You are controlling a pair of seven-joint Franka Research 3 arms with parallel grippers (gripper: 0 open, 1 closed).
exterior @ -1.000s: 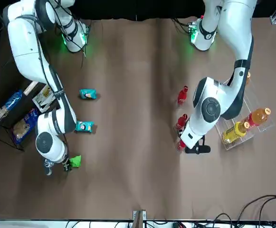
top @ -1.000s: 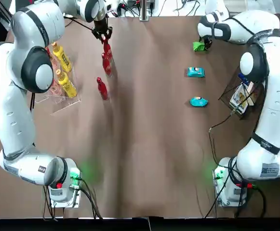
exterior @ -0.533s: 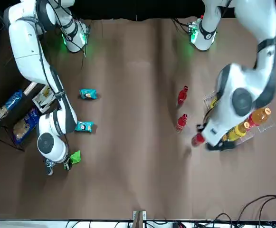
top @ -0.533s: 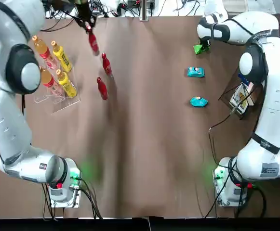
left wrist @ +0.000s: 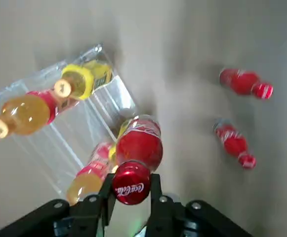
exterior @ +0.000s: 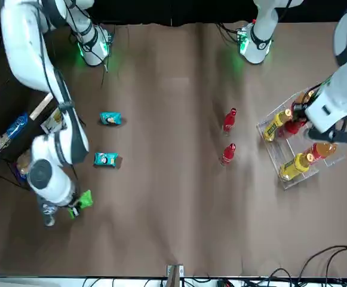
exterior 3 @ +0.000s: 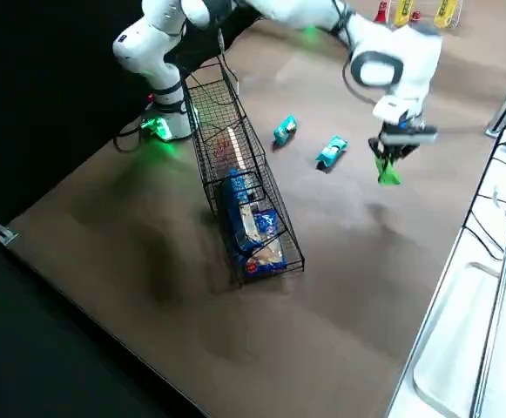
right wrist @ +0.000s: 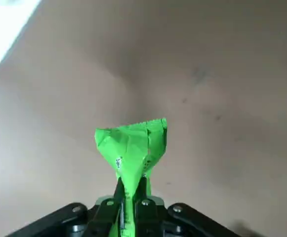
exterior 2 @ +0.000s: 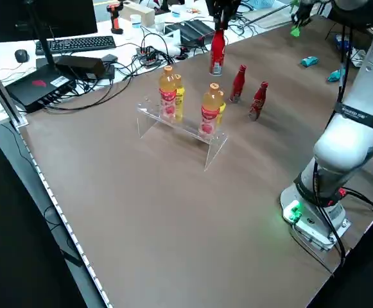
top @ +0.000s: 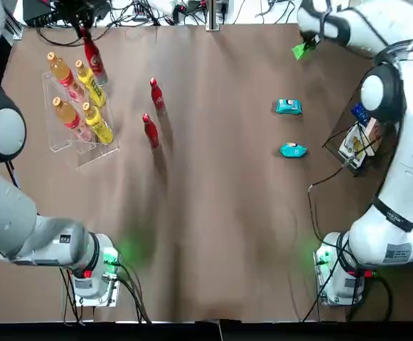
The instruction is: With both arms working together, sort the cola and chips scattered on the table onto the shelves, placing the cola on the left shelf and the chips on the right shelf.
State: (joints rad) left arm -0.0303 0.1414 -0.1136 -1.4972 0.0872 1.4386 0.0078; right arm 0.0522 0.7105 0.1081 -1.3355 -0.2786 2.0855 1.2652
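Note:
My left gripper (top: 84, 30) is shut on the red cap of a cola bottle (top: 92, 58), which hangs upright over the far end of the left shelf (top: 85, 153), a clear rack. The left wrist view shows that bottle (left wrist: 138, 148) above the rack (left wrist: 69, 143). Two more cola bottles (top: 156, 94) (top: 150, 131) stand on the table to the rack's right. My right gripper (top: 307, 42) is shut on the green chips packet (top: 301, 50), raised off the table at the far right (right wrist: 133, 148). Two teal chips packets (top: 288, 106) (top: 292, 150) lie near the right shelf (top: 338, 138), a black wire basket.
Several orange and yellow-labelled bottles (top: 85, 99) fill the clear rack. Blue-and-white boxes and bags (exterior 3: 248, 218) sit in the wire basket (exterior 3: 226, 131). A keyboard (exterior 2: 77, 43) and cables lie beyond the table's edge. Both arm bases (top: 92, 273) stand at the near edge.
My left gripper lifted one cola bottle from beside the other two and carried it left over the rack. My right gripper raised the green packet off the table.

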